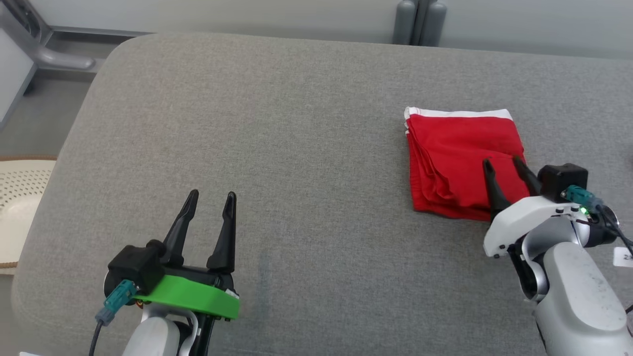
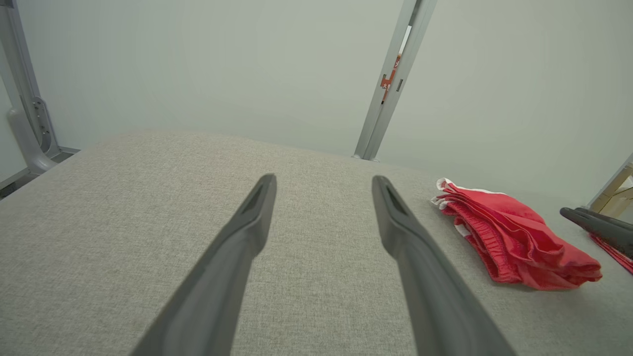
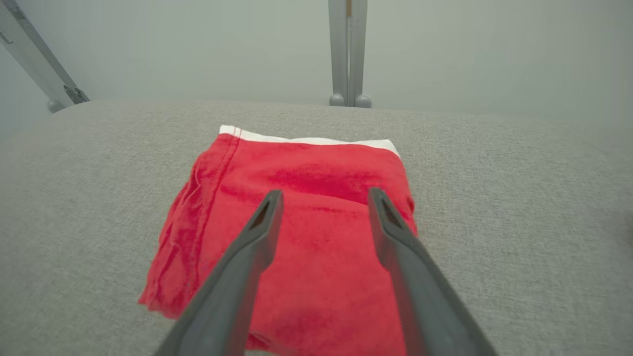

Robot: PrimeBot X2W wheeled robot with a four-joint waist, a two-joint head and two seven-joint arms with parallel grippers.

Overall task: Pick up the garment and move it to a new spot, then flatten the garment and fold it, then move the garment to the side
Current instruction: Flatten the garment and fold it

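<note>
Over the folded red garment [image 1: 455, 143] hangs the right hand [image 1: 501, 159], fingers apart.

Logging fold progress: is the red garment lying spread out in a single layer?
No, the garment lies folded, with several stacked layers showing along its edge.

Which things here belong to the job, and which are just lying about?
Job: garment, right gripper, left gripper, grey pad.
Lying about: cream perforated thing at left, grey posts behind.
</note>
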